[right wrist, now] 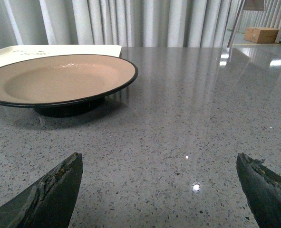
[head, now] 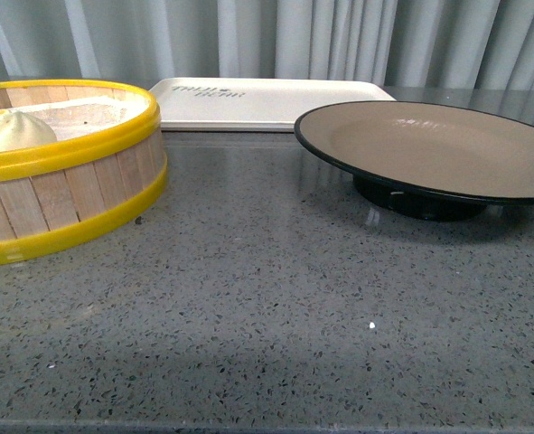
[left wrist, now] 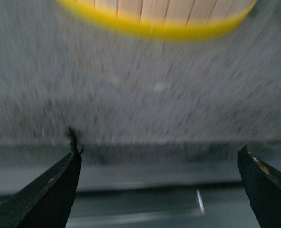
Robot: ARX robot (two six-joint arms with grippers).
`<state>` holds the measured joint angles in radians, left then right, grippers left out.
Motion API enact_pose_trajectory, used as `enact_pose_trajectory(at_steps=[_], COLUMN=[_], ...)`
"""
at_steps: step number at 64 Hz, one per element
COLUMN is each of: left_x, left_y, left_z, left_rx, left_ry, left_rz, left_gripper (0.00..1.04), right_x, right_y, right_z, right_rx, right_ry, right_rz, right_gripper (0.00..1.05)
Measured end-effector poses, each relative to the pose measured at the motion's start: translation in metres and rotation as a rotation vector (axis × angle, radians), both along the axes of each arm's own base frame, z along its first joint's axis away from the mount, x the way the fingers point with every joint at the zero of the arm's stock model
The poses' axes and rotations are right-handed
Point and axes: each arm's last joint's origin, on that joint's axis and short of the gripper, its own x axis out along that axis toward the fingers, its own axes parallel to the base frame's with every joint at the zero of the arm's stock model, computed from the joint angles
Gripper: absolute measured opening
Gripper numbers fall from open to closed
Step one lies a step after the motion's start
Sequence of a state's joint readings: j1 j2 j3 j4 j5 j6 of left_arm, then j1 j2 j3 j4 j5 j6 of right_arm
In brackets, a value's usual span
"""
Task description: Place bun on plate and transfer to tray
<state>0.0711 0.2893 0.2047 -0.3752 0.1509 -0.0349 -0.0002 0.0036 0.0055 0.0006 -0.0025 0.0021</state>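
Observation:
The white bun (head: 12,131) rests inside a yellow-rimmed wooden steamer basket (head: 77,194) at the left of the front view. At the right stands the plate (head: 434,149), tan inside with a black rim, empty; it also shows in the right wrist view (right wrist: 59,80). The cream tray (head: 267,101) lies flat behind both, and its edge (right wrist: 54,50) shows beyond the plate. My left gripper (left wrist: 159,154) is open over the counter's front edge, facing the basket's side (left wrist: 154,19); this view is blurred. My right gripper (right wrist: 159,164) is open above bare counter, the plate ahead of it. Neither arm shows in the front view.
A grey speckled stone counter (head: 267,307) carries everything. Pleated grey curtains (head: 339,41) hang behind it. In the right wrist view a cardboard box (right wrist: 260,34) sits on the floor far off.

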Motion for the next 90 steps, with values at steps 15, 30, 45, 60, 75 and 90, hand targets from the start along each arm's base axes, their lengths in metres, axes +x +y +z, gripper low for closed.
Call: enact_pose_trajectory(at_steps=[15,30,45,60,75,90], left_x=[0.043,0.121,0.182,0.222,0.227,0.226], left_y=[0.024,0.0,-0.037,-0.034,-0.029,-0.026], left_z=[0.083,0.149,0.157,0.124,0.118,0.112], left_rx=[-0.037,-0.007,0.054,0.15,0.204,0.219], left_ry=[-0.145,-0.216,-0.158,-0.032,-0.008,0.045], left_rz=[0.107,0.007,-0.066,-0.006,0.019,0.024], left_gripper=[0.98,0.98,0.98,0.98,0.98,0.98], right_x=[0.0,0.0,0.0,0.0,0.0,0.0], right_y=[0.0,0.0,0.0,0.0,0.0,0.0], right_z=[0.0,0.0,0.0,0.0,0.0,0.0], right_rx=[0.0,0.0,0.0,0.0,0.0,0.0], right_ry=[0.001,0.0,0.0,0.0,0.0,0.0], right_rz=[-0.001,-0.002,-0.002,-0.002,-0.002,-0.002], right_gripper=[0.96,0.96,0.96,0.96,0.96,0.96])
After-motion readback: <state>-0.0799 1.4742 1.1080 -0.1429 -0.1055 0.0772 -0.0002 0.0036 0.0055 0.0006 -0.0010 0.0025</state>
